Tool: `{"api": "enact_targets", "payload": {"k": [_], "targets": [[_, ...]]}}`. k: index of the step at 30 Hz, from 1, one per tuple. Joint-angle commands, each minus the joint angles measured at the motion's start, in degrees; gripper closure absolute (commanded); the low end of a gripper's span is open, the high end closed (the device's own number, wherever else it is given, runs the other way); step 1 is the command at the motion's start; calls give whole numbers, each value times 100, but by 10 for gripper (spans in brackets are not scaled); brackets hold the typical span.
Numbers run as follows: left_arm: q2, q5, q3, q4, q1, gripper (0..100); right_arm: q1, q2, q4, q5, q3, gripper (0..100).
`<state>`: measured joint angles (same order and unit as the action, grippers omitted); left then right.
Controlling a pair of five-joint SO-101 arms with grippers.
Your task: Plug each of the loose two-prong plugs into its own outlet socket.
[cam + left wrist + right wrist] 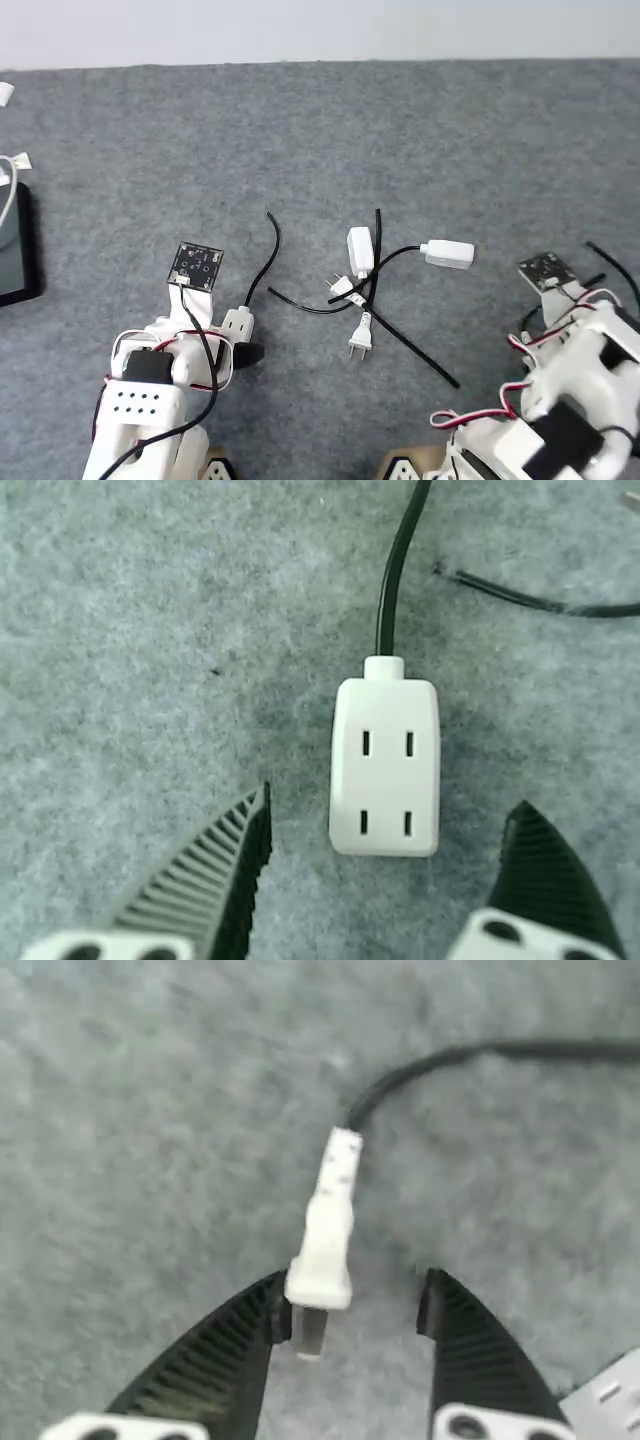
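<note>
The left gripper (390, 810) is spread wide, with its ribbed black fingers (225, 865) set either side of a white rectangular plastic outlet socket (385, 765) and touching neither side of it. The socket lies flat on the grey carpet-textured table (130, 630) with two pairs of slots facing up. Its black cord (395, 570) leads away from the gripper.

The right gripper (352, 1300) is also spread. A white two-prong plug (325, 1225) lies between its fingers, prongs toward the wrist. The plug sits close against one finger, with a clear gap to the other.

At table centre lie a second white socket block (359, 250) and, near it, a third white socket block (448, 254). A small loose white plug (342, 288) and a lower loose white plug (361, 338) lie just below them, amid crossing black cords.
</note>
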<state>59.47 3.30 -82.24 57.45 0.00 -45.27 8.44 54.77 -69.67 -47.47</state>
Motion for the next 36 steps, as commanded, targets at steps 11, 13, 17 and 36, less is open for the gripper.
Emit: {"api": "enact_targets", "payload": {"k": [11, 13, 17, 36], "targets": [[79, 53, 22, -26, -35, 717, -119, 1912, 1666, 1020, 1011, 993], [79, 53, 22, -26, -35, 717, -136, 1877, 1420, 1371, 905, 980], [79, 53, 22, -26, -35, 717, -145, 1385, 295, 2259, 519, 988], [79, 62, 22, -26, -35, 717, 813, 101, -338, 3130, 369, 988]]}}
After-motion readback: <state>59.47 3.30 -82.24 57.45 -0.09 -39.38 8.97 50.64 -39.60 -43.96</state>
